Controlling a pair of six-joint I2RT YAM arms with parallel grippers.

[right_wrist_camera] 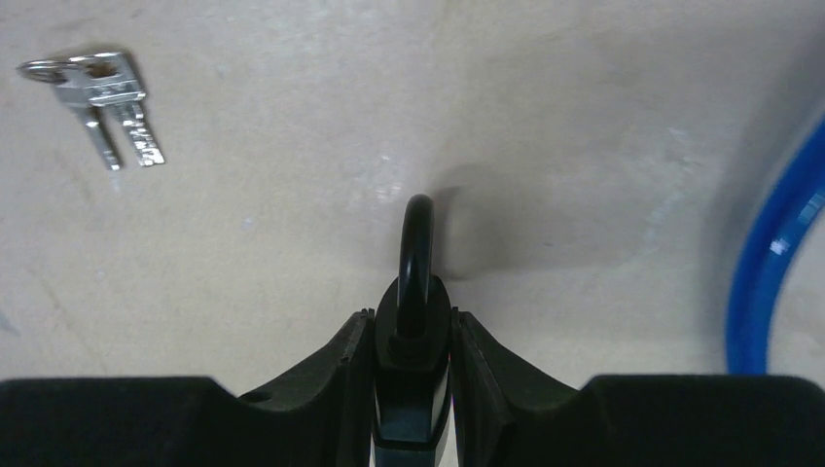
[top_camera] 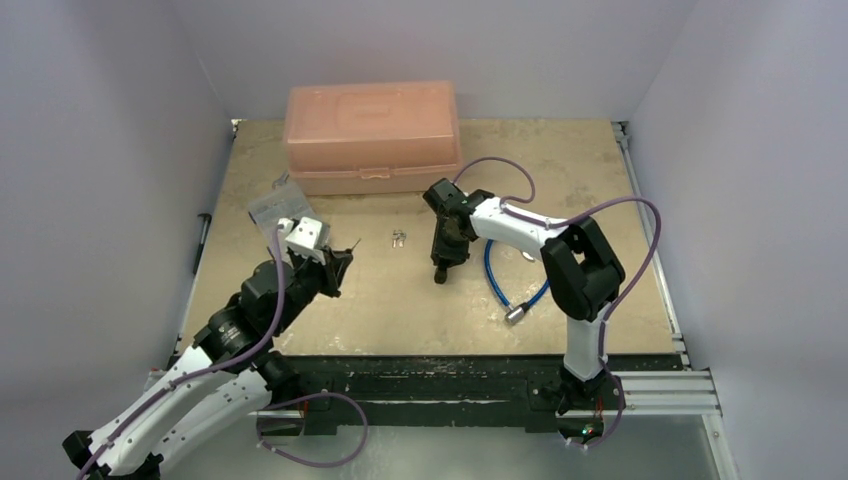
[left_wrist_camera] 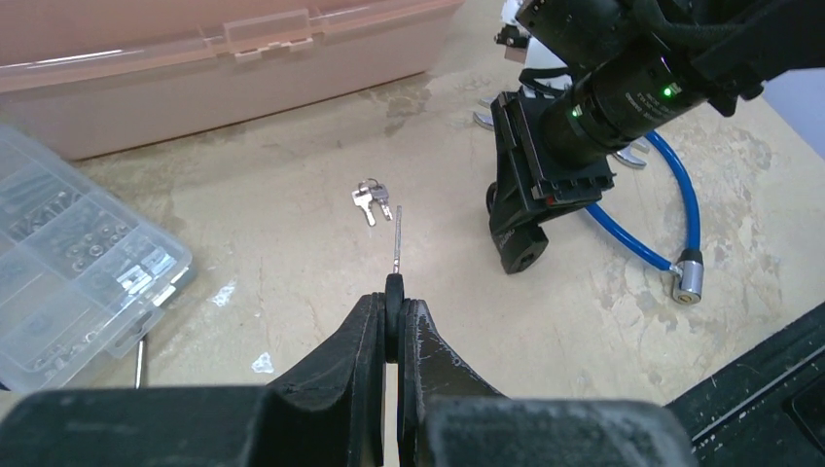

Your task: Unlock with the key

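My left gripper (left_wrist_camera: 394, 304) is shut on the key (left_wrist_camera: 396, 261). Its round black head is pinched between the fingertips and its thin metal blade points forward, toward the table's middle. In the top view this gripper (top_camera: 338, 268) hovers at centre left. My right gripper (right_wrist_camera: 413, 316) is shut on the black padlock (right_wrist_camera: 413, 336), whose shackle (right_wrist_camera: 416, 233) sticks out forward. In the top view the right gripper (top_camera: 441, 262) holds the padlock (top_camera: 440, 274) low over the table. In the left wrist view the padlock's end (left_wrist_camera: 525, 255) faces the key, well to the right of the blade.
A small bunch of bare silver keys (top_camera: 397, 238) lies between the grippers. A blue cable lock (top_camera: 495, 282) lies right of the padlock. A pink plastic box (top_camera: 370, 130) stands at the back, and a clear parts organiser (top_camera: 275, 205) at the left.
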